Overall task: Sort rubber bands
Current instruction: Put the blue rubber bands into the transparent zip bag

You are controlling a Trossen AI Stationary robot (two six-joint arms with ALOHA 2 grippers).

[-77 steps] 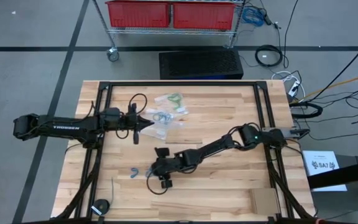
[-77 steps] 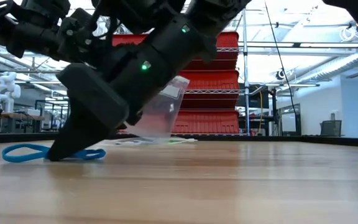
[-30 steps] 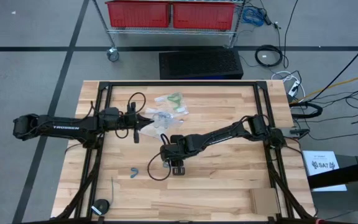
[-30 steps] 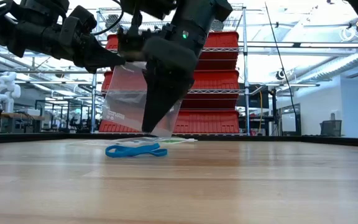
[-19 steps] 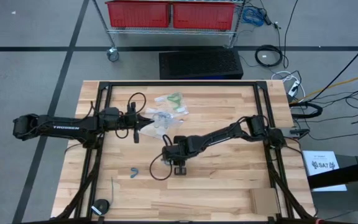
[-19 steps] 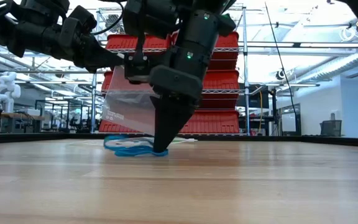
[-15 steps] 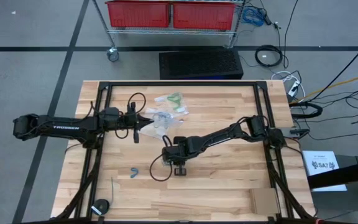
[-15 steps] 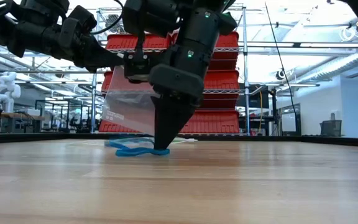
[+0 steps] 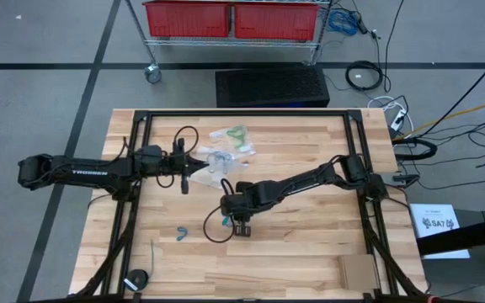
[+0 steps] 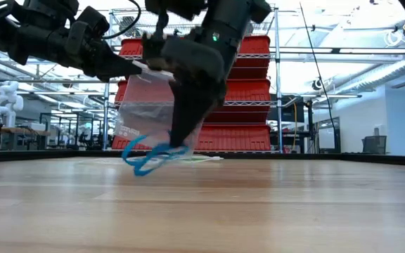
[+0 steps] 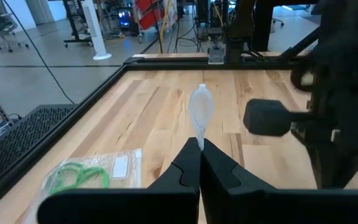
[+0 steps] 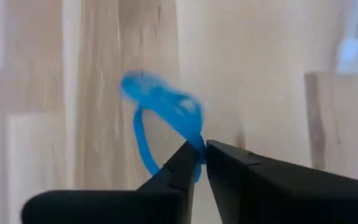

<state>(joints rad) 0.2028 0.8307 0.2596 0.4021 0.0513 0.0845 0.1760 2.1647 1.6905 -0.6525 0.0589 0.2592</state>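
**Blue band lifted toward the held-open bag**

Right tool: pinched nearly shut on a bright blue rubber band, dangling just clear of the counter, close beside the clear zip bag. Left tool: clamped fully shut on the bag's top edge, likely keeping it hanging with its mouth reachable for a drop-in. Beyond the bag: another bag with green bands. Nearer than the bag: one more blue band lying loose, unsorted.

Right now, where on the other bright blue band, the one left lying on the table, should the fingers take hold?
Pinch one strand of the blue band from straight above: it lies flat on bare wood, clear of the bags, so only a top-down approach reaches it.
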